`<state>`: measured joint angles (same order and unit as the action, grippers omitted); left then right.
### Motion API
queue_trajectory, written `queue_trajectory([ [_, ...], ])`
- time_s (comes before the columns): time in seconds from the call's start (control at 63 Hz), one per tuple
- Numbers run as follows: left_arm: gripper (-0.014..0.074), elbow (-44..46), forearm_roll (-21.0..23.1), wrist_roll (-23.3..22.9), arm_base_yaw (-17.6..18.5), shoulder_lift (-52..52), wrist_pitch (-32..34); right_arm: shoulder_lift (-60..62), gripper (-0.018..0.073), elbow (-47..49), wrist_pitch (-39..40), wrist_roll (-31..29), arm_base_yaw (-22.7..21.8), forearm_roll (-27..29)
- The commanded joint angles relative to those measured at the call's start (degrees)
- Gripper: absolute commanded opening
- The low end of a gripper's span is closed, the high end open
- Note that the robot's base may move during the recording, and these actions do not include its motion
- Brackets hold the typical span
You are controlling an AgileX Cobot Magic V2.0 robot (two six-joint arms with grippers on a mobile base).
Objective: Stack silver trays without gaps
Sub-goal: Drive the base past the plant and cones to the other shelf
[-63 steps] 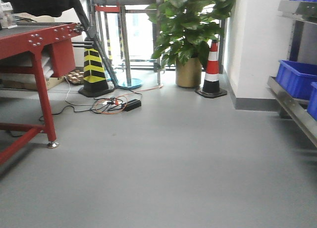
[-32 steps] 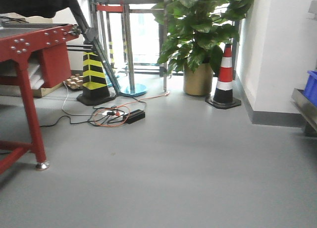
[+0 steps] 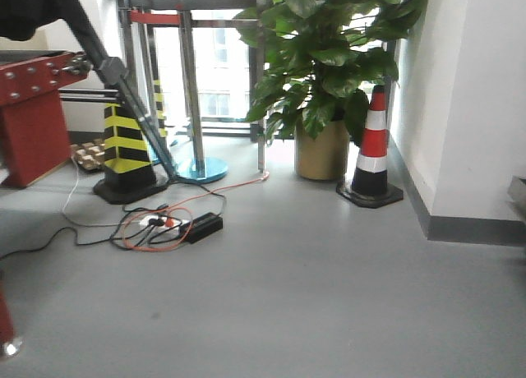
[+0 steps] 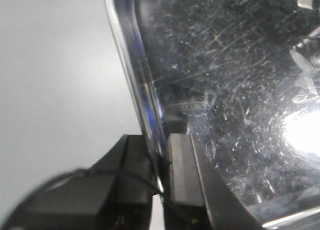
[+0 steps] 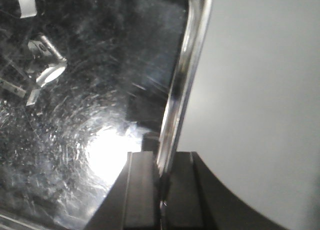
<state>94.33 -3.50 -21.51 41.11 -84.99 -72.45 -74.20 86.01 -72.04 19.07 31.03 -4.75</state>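
In the left wrist view my left gripper is shut on the left rim of a scratched silver tray, held above grey floor. In the right wrist view my right gripper is shut on the right rim of a silver tray; its polished bottom shows a bright glare. Both hold the same tray. No tray or gripper shows in the front view.
The front view shows grey floor with a cable tangle and power brick, a black-yellow cone, a potted plant, a red-white cone, a red bench at left, a steel stand and a white wall at right.
The front view has moved forward: the blue bins and shelf have left the right edge, the red bench has slid toward the left, and the plant and cones appear larger.
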Motion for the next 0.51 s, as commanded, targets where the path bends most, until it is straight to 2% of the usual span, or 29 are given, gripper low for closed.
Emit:
queue_trajectory([
  [0.0, -0.0048, 1.5, 4.8, 2.1, 1.2, 1.6, -2.2, 1.3, 0.0056, 1.9, -4.0, -1.2, 0.7, 3.8],
  [0.492, -0.0048, 1.5, 5.0, 2.1, 1.2, 1.6, -2.2, 1.1, 0.0056, 1.9, -3.6, -1.2, 0.7, 3.8],
])
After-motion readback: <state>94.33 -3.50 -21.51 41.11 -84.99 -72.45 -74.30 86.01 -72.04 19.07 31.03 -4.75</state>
